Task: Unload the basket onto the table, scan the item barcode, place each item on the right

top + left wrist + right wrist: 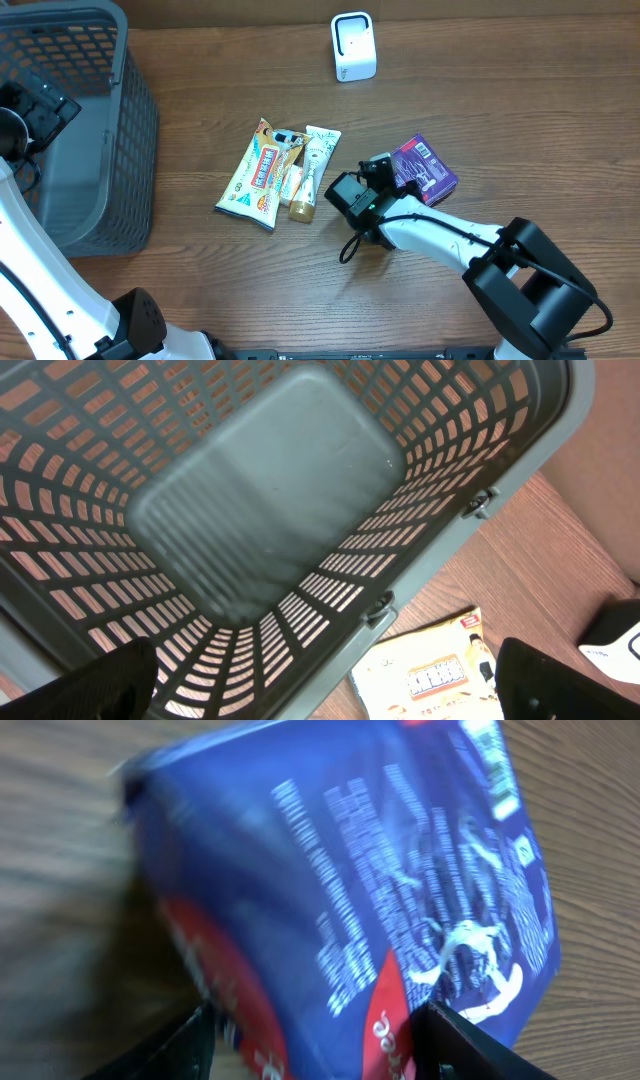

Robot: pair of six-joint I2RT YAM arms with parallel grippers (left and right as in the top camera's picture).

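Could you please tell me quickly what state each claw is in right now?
Left claw: open, empty, above the basket.
Right claw: straddling the purple packet; a firm grip cannot be told.

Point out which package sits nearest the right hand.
The purple packet, between the right hand's fingers; the yellow bag and white tube lie farther left.

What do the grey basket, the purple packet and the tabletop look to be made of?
The basket looks like moulded grey plastic, matte: uniform slotted lattice walls. The purple packet seems thin glossy printed film, probably plastic: creases and shiny highlights. The tabletop is wood or wood-look laminate, brown with grain lines; which cannot be told.
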